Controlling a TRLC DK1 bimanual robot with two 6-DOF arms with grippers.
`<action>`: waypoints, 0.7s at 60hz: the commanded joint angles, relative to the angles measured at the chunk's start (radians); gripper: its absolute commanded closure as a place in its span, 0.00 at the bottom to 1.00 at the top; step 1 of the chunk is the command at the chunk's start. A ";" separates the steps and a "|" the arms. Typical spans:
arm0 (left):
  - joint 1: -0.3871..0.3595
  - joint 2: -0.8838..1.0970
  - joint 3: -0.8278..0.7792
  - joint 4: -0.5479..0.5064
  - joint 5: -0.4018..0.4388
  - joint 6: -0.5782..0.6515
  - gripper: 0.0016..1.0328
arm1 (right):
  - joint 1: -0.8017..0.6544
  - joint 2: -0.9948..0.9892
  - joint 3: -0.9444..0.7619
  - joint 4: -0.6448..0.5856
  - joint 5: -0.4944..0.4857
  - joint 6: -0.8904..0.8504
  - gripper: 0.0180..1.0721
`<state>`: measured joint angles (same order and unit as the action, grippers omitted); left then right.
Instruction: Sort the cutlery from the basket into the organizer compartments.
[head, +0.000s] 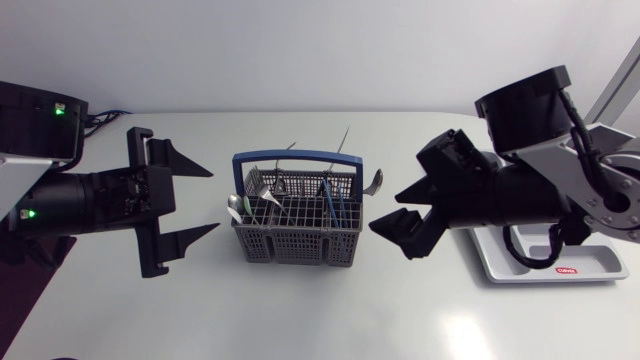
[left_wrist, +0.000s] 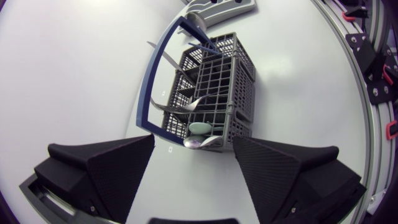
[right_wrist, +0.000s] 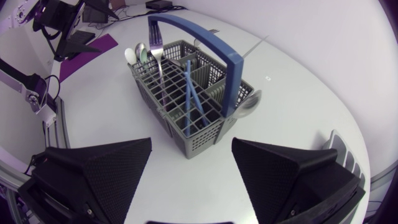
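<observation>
Got a white table (head: 300, 320) with both arms moving over it. Can see the left gripper (head: 213, 200) spread wide with nothing in it, pointed at one short end of the basket. Same deal with the right gripper (head: 388, 212) at the other end: fingers far apart, empty. Next down, spotted the grey organizer (head: 590, 265) under the right arm, well apart from the basket. Then the grey mesh basket (head: 297, 245) with its blue handle, sitting mid-table between the two grippers. Loaded with cutlery: a blue-handled piece (right_wrist: 189, 87), a fork (right_wrist: 157, 53), spoons (left_wrist: 200, 142) poking out. Guessing light, stiff, slick metal, so probably best to pinch a neck or handle sticking above the rim and pull straight up. Could snag on the mesh otherwise.
</observation>
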<state>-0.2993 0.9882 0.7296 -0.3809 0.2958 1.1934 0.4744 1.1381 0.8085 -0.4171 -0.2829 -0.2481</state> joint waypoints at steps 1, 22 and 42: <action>-0.032 -0.002 -0.004 -0.019 -0.023 0.098 0.16 | 0.030 -0.017 -0.025 -0.014 0.008 -0.016 0.12; -0.080 0.109 -0.007 0.007 -0.107 0.350 0.34 | 0.145 0.000 -0.028 -0.003 0.056 -0.013 0.12; -0.057 0.202 -0.004 0.082 -0.106 0.506 0.64 | 0.158 0.018 -0.035 0.017 0.057 -0.025 0.12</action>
<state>-0.3714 1.1625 0.7300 -0.3138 0.1959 1.6226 0.6273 1.1404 0.7994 -0.4137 -0.2329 -0.2527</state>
